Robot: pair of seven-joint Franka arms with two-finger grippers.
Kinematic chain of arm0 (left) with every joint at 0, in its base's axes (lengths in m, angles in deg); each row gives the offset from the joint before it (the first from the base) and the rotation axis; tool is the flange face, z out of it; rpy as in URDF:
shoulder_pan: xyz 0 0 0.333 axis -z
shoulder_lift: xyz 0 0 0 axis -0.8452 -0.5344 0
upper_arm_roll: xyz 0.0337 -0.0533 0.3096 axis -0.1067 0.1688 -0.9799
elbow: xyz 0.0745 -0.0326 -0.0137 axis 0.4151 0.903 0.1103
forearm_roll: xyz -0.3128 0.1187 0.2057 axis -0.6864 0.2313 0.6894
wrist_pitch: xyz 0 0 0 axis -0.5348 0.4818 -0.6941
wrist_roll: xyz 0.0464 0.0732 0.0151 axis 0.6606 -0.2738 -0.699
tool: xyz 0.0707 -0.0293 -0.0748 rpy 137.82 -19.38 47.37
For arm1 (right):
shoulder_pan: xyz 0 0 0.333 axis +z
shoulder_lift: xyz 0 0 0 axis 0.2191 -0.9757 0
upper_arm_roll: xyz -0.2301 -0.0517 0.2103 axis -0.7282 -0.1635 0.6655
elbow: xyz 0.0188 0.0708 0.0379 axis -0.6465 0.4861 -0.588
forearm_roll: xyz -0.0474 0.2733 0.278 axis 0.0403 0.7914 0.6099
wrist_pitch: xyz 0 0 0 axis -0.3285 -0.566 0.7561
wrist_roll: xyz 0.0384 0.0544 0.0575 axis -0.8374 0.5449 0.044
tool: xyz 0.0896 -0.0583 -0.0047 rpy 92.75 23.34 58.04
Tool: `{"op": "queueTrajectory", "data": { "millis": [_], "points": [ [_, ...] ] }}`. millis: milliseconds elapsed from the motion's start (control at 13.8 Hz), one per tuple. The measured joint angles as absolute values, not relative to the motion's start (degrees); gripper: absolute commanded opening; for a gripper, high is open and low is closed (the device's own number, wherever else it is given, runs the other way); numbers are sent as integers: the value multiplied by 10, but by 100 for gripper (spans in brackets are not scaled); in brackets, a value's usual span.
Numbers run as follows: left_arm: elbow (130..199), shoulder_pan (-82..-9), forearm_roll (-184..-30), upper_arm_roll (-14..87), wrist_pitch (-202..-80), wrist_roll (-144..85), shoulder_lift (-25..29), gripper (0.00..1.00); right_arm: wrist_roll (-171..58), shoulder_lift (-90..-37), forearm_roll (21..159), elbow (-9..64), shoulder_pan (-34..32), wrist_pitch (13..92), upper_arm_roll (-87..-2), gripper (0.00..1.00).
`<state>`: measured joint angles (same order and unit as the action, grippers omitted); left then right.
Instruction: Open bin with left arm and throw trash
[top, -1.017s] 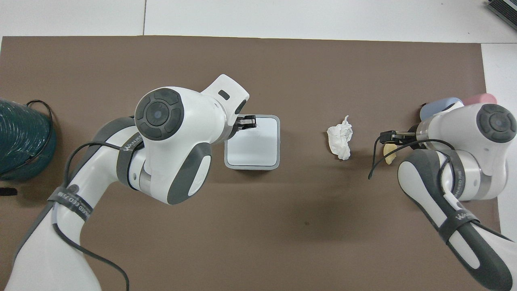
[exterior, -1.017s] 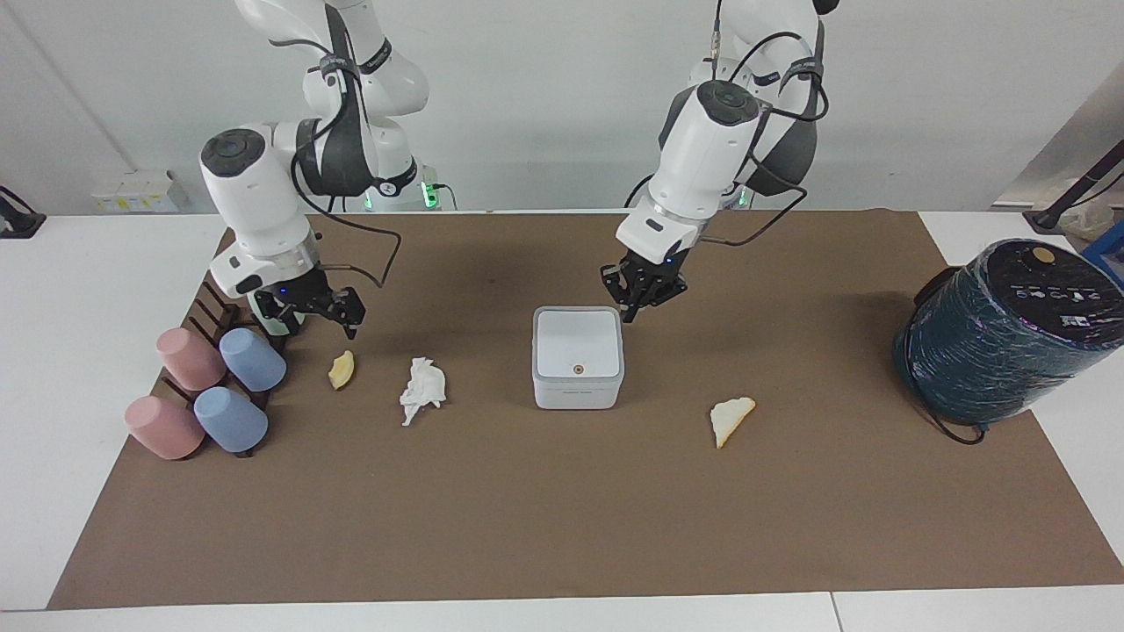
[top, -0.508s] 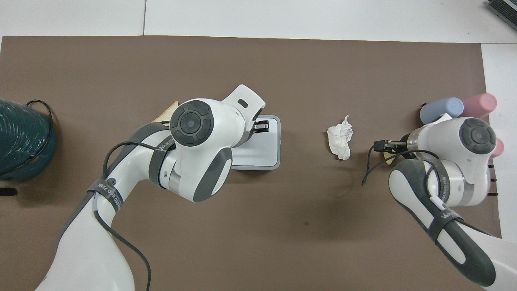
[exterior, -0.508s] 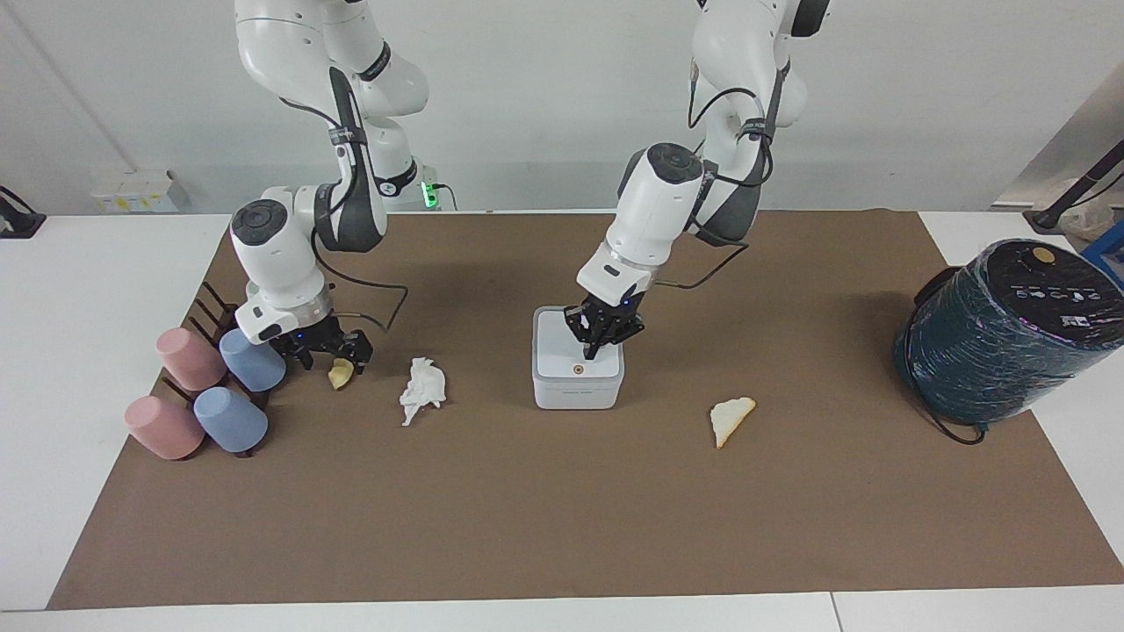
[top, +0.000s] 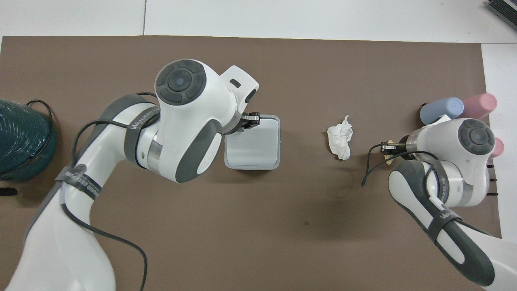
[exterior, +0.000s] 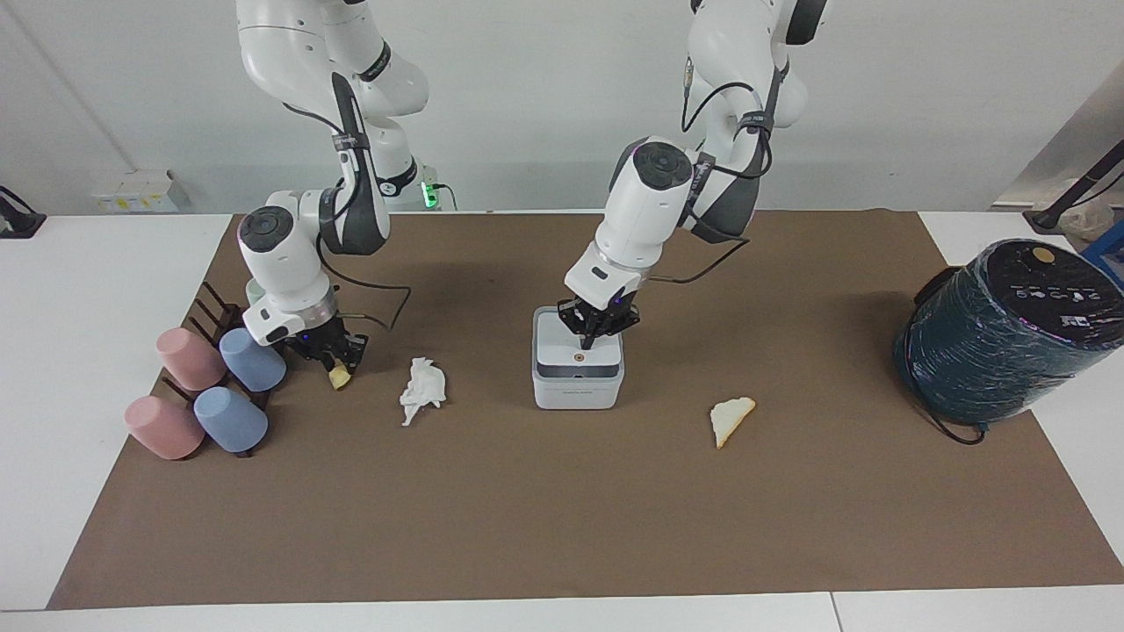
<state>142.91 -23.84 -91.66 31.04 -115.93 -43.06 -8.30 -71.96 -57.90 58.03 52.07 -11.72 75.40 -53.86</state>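
The right hand (exterior: 338, 358) sits low on the yellowish peel (exterior: 339, 378), near the blue cup (exterior: 252, 358); whether it has hold of the peel I cannot tell, and a sloppy pinch could flick the scrap in among the cups. The tissue (exterior: 423, 391) lies on the desk (exterior: 527, 509) between the two hands. The left hand (exterior: 588, 341), fingers drawn together and holding nothing, has its tips down on the lid (exterior: 560, 344) of the bin (exterior: 577, 393), just by the orange dot (exterior: 580, 357); pushed off-centre, the light bin may skid or tip, or the lid may fail to spring open. The bread slice (exterior: 731, 420) lies apart from this hand, toward the left arm's end. Print on the bin's front and on the teal cylinder (exterior: 992, 351) is too small to read
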Motion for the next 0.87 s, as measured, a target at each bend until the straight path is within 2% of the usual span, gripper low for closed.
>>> {"op": "queueTrajectory", "data": {
  "millis": [218, 363, 436, 508, 581, 726, 799, 872],
  "points": [
    [1356, -284, -889, 292, -1033, -428, -82, 0, -720, -578, 580, 517, -115, 755, -538, 0],
    [1339, -309, -868, 291, -991, -415, -82, 0, -720, -574, 580, 501, -113, 756, -534, 0],
    [1336, -315, -860, 291, -991, -406, -82, 8, -720, -570, 580, 487, -111, 754, -531, 0],
    [1334, -319, -856, 291, -997, -394, -81, 53, -720, -567, 580, 471, -106, 745, -528, 0],
    [1336, -323, -854, 290, -1009, -379, -81, 73, -720, -563, 580, 454, -98, 731, -523, 0],
    [1351, -336, -853, 290, -1041, -340, -80, 94, -753, -555, 581, 426, -66, 709, -518, 0],
    [1362, -345, -853, 290, -1059, -323, -79, 100, -786, -552, 581, 415, -48, 702, -517, 0],
    [1373, -354, -853, 290, -1078, -307, -78, 100, -821, -550, 581, 405, -31, 693, -516, 0]
  ]
}}
